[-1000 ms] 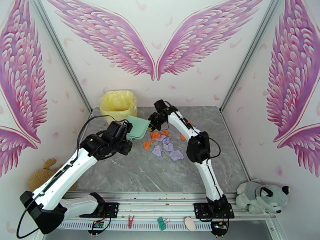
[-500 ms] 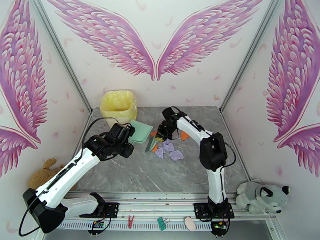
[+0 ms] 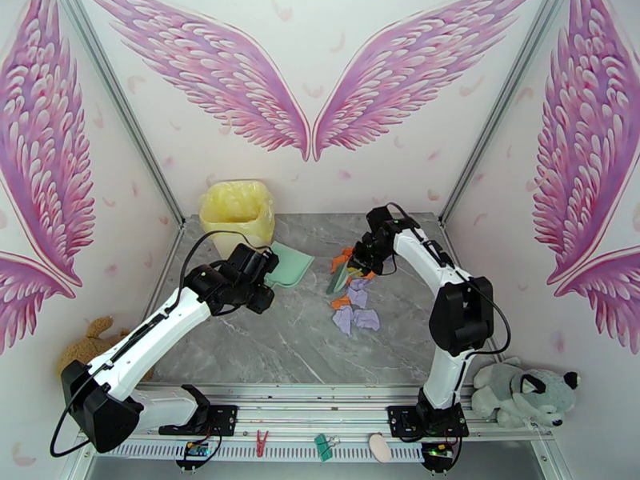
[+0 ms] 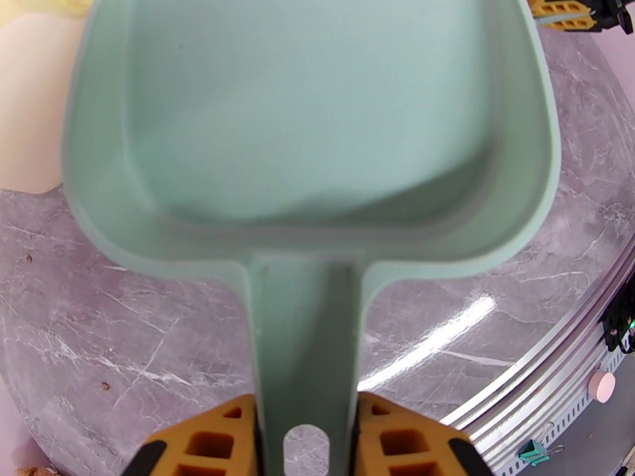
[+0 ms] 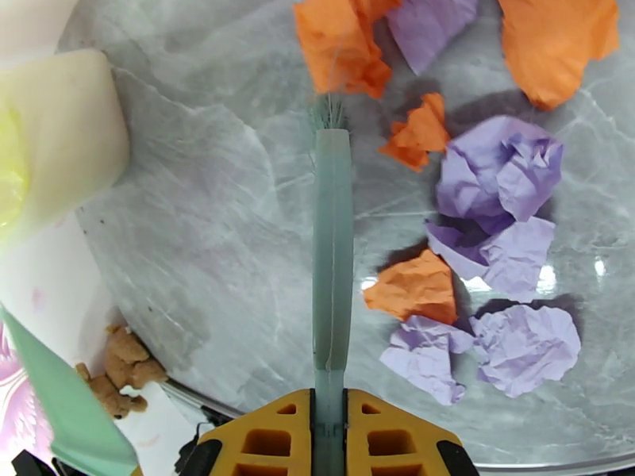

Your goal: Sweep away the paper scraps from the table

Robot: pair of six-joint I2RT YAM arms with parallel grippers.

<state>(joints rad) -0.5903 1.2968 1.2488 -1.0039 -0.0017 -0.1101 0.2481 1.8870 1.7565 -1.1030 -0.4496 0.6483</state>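
On the grey marble table, orange and lavender paper scraps lie bunched right of centre. My right gripper is shut on the handle of a mint-green brush, which slants down among the scraps. In the right wrist view the brush runs from my gripper to an orange wad, with lavender wads on its right. My left gripper is shut on the handle of the mint-green dustpan. The pan holds no scraps, and my gripper clamps its handle.
A yellow-lined bin stands at the table's back left corner, just behind the dustpan. A grey plush dog and a brown teddy lie off the table's sides. Clips sit on the front rail.
My right arm swung the brush to the right, and the scrap pile shifted right with it. My left arm moved the dustpan slightly right and toward the middle.
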